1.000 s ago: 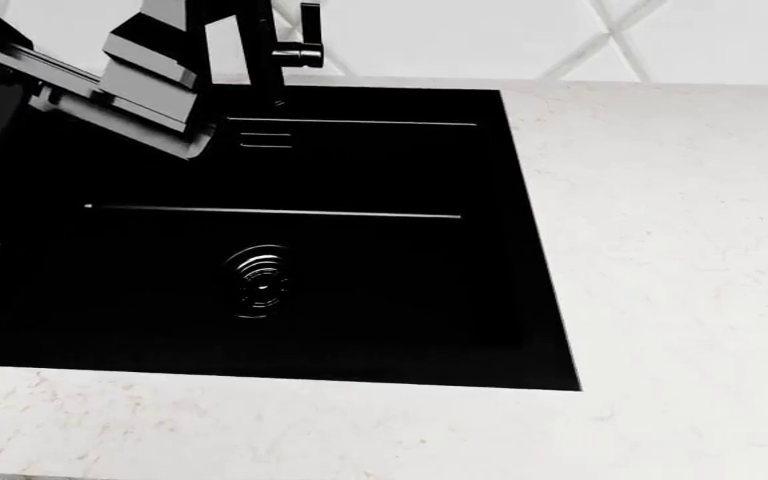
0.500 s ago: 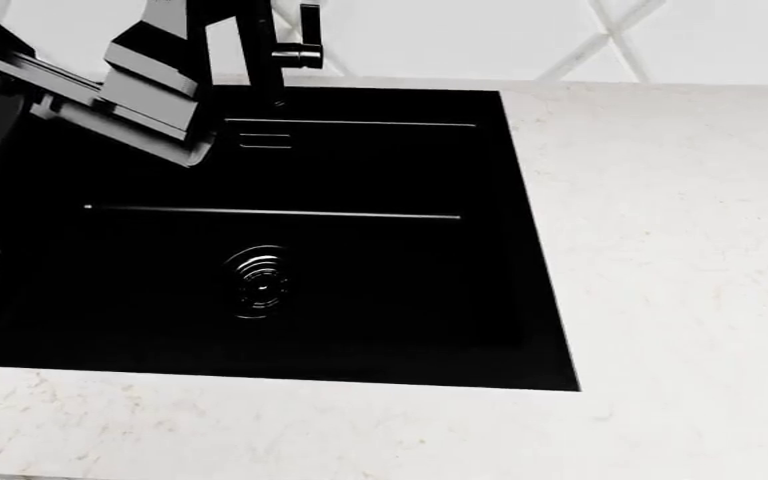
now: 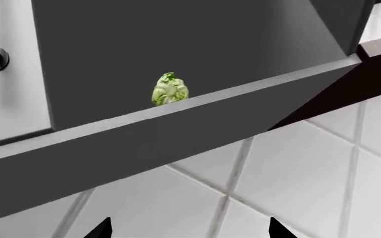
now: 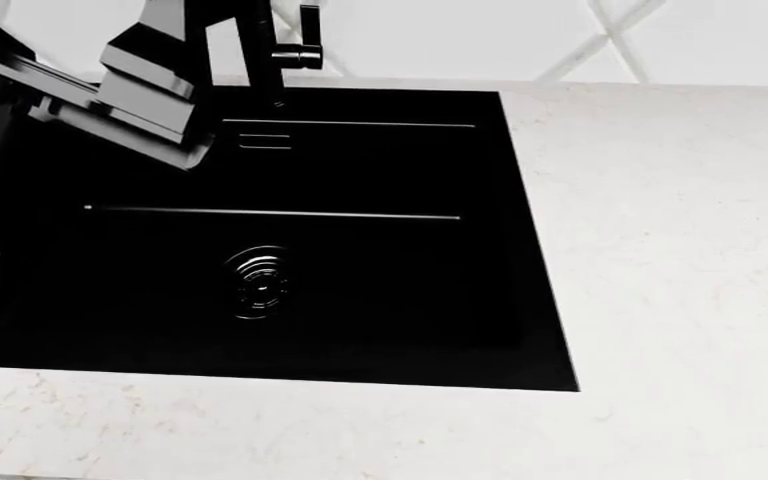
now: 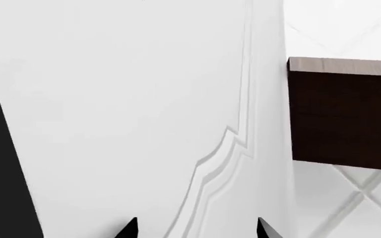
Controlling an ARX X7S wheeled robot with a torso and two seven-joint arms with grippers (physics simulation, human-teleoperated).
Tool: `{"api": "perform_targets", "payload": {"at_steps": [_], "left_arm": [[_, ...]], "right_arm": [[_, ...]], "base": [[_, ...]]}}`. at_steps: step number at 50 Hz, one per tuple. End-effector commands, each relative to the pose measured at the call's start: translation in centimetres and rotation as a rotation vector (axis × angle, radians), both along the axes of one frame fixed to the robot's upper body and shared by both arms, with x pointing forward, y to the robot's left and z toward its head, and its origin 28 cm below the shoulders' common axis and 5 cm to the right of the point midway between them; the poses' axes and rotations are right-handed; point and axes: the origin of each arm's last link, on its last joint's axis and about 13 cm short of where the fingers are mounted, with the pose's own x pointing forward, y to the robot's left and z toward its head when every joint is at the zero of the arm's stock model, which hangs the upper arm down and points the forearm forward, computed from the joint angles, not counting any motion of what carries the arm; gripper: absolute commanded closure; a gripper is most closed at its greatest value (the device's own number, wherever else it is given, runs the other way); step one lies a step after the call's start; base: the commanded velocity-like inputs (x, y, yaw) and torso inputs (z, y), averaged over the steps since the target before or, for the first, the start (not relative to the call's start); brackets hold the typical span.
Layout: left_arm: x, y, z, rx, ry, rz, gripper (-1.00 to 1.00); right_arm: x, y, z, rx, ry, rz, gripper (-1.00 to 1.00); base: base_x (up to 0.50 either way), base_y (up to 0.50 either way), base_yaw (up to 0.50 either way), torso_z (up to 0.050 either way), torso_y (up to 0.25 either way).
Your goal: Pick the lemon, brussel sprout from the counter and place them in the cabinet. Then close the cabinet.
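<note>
In the left wrist view, the small pale-green leafy brussel sprout [image 3: 170,89] sits left of centre in the dark grey open cabinet [image 3: 177,44], just behind its front edge; a careless door swing may roll it out. The left pincer [image 3: 187,229] is wide and empty.

In the head view, the white marble worktop [image 4: 678,250] shows no lemon.

In the right wrist view, the right pincer [image 5: 197,228], wide and empty, faces the white panelled door [image 5: 131,109]; it may slip there.

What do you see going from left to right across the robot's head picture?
The left arm → the faucet → the sink drain → the white counter.
</note>
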Motion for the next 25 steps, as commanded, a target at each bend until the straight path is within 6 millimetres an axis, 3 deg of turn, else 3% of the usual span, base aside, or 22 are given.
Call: {"api": "perform_targets", "payload": {"at_steps": [1,25], "left_arm": [[-0.1,0.0,-0.1,-0.003,0.004,-0.012,-1.00],[-0.2,0.1,-0.2,0.007,0.010,-0.009,-1.00]], "right_arm": [[1.4,6.1,-1.2,-0.451,0.090,0.306,-1.00],[3.4,7.0,-2.9,-0.673,0.343,0.431,-1.00]], "base": [[0.00,0.00,0.01,0.000,0.000],[0.00,0.00,0.01,-0.001,-0.005]]}}
